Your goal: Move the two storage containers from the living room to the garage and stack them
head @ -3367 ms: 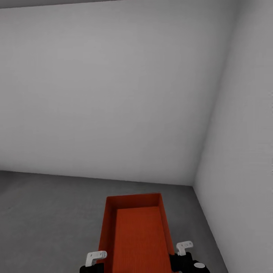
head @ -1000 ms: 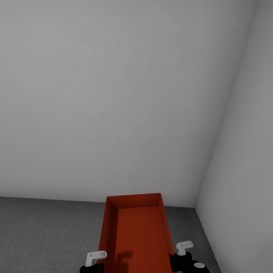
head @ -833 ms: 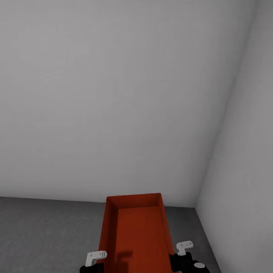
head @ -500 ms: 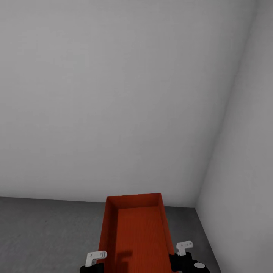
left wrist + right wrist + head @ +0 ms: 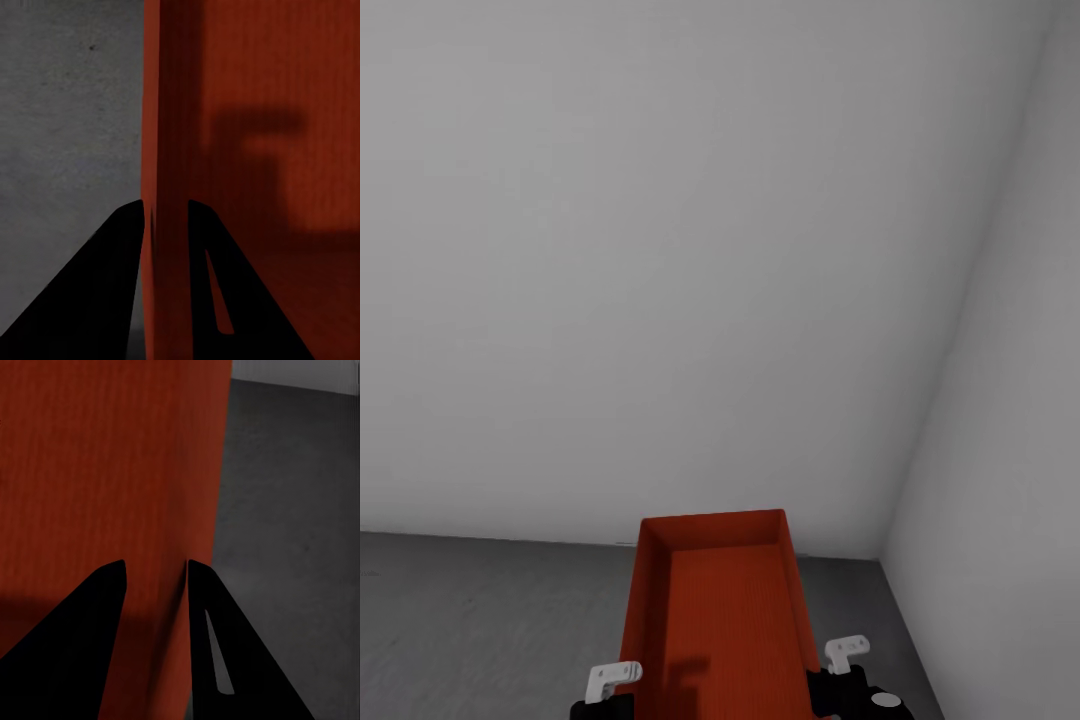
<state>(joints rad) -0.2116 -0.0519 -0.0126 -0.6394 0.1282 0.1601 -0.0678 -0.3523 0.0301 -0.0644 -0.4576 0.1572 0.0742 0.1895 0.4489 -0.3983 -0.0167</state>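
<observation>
Left gripper (image 5: 165,214) and right gripper (image 5: 156,574) each pinching a long wall of the storage container (image 5: 712,610) — plain orange-red, thin-walled, open-topped, empty — carried low between the arms over the dark grey speckled floor (image 5: 480,620), white walls (image 5: 660,250) meeting in a corner beyond.

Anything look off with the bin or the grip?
Nothing stands out. The orange bin sits level and empty between both grippers, left gripper and right gripper each pinching a side wall. Grey floor and white walls look unmarked.
</observation>
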